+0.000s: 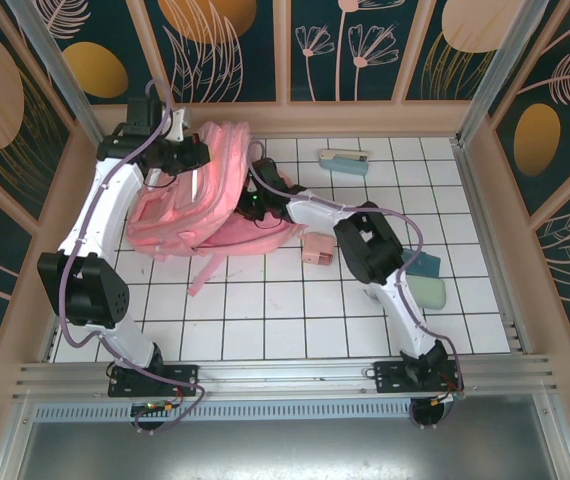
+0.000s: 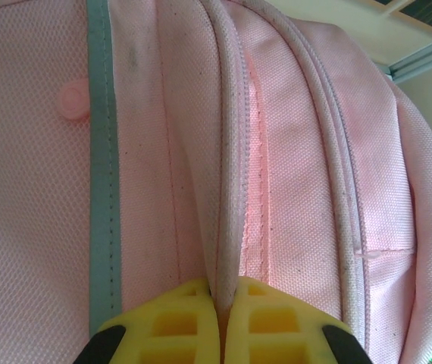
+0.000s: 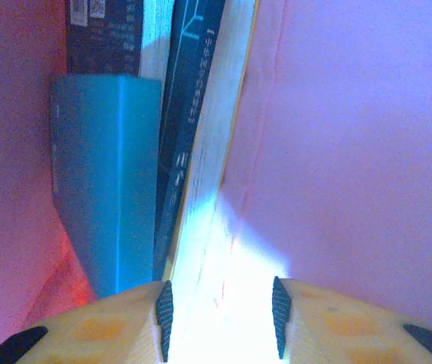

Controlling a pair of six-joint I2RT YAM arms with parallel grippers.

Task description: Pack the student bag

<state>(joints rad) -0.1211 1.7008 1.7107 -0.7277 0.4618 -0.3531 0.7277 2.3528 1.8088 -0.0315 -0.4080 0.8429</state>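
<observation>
The pink student bag point(image 1: 180, 205) lies at the back left of the tiled table, its opening facing right. My left gripper point(image 1: 193, 155) is shut on the bag's top edge; in the left wrist view the yellow fingertips point(image 2: 193, 318) pinch a piped seam point(image 2: 231, 227) beside the grey stripe point(image 2: 102, 189). My right gripper point(image 1: 255, 195) reaches into the opening. Inside the bag it is part open, with a book's pale page edges point(image 3: 220, 227) between the pads point(image 3: 163, 311). A blue book point(image 3: 106, 182) and a dark book point(image 3: 189, 106) stand to its left against the pink lining point(image 3: 352, 152).
A small pink box point(image 1: 316, 248) sits on the tiles next to the right arm's elbow. A white and teal item point(image 1: 345, 160) lies at the back. Teal and pale green items point(image 1: 427, 283) rest at the right. A loose pink strap point(image 1: 205, 270) trails toward the front.
</observation>
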